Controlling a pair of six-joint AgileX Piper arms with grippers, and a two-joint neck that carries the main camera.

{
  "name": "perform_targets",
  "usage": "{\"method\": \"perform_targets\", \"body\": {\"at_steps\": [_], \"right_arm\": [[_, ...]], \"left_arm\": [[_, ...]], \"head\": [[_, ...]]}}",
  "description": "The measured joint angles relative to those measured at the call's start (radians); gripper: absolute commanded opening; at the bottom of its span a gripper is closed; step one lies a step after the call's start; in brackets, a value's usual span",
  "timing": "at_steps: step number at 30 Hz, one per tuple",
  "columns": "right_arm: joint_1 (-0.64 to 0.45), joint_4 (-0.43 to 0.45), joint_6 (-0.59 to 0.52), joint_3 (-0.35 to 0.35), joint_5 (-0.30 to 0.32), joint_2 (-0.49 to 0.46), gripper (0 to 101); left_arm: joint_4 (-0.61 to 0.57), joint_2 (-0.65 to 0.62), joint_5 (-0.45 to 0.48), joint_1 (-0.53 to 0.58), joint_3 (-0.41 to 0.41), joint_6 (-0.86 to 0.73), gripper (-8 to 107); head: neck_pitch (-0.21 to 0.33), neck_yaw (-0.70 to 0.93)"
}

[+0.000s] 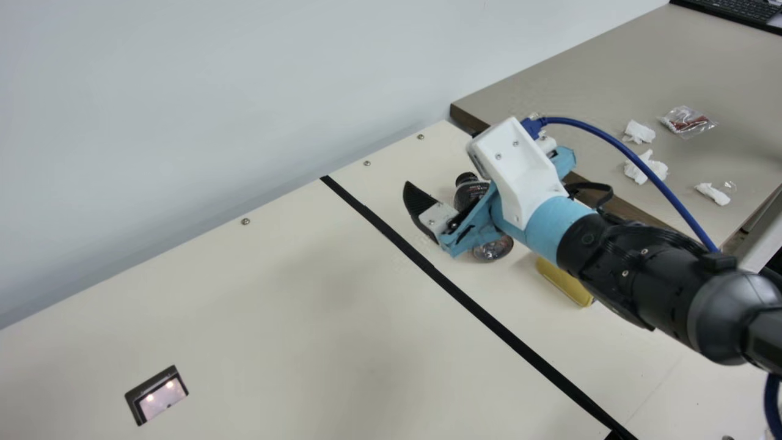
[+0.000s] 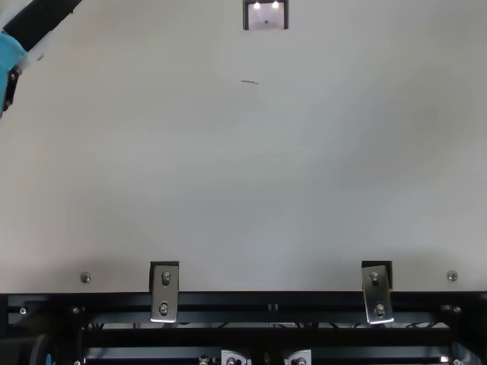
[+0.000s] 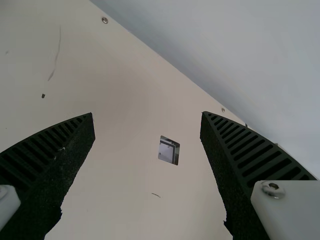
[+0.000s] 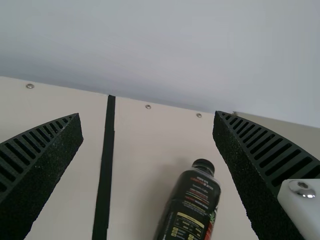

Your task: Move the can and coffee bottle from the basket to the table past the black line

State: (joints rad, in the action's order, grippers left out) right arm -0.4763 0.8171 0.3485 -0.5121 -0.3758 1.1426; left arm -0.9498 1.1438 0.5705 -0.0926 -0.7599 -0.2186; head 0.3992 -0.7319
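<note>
main view: the right gripper (image 1: 438,217), black and white on a light blue wrist, is over the cream table (image 1: 293,293). right by it is the dark coffee bottle (image 1: 469,194), made of plastic, with a round black cap. it looks like it lies on its side, with its cap toward the pale wall (image 1: 244,91). it is on the same side of the long, thin black line (image 1: 440,275) as the right arm. a yellow thing (image 1: 563,282) is partly behind that arm, and i can't tell what it is.

in the right wrist view the right gripper (image 4: 146,114) has its two ribbed fingers wide apart, and they hold nothing. part of the bottle can be seen between them, with a label on it.

the top view shows a bit of the left gripper (image 2: 39,24), black and blue, up in a corner. in the left wrist view the left gripper (image 3: 147,115) is wide apart too, with nothing in it. past its fingers is a small square plate (image 3: 169,150) with a dark edge.

white crumpled papers (image 1: 639,132) and a clear plastic packet (image 1: 687,122) are on the grey-brown table (image 1: 611,79) next to the cream one
</note>
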Motion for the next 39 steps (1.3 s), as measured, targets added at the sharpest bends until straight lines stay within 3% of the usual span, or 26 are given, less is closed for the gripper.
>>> {"method": "perform_targets", "body": {"at_steps": [13, 28, 33, 39], "right_arm": [[0.305, -0.051, 0.089, -0.074, 0.305, -0.111, 101], [0.62, -0.243, -0.053, -0.148, 0.618, -0.226, 101], [0.648, -0.264, -0.082, -0.157, 0.668, -0.24, 101], [0.649, -0.266, -0.082, -0.157, 0.669, -0.241, 101]], "left_arm": [[0.0, 0.0, 0.0, 0.0, 0.0, 0.0, 90], [0.0, 0.0, 0.0, 0.0, 0.0, 0.0, 90], [0.0, 0.0, 0.0, 0.0, 0.0, 0.0, 90], [0.0, 0.0, 0.0, 0.0, 0.0, 0.0, 90]], "head": [[0.0, 0.051], [0.005, 0.389], [0.005, 0.389], [0.005, 0.389]]}}
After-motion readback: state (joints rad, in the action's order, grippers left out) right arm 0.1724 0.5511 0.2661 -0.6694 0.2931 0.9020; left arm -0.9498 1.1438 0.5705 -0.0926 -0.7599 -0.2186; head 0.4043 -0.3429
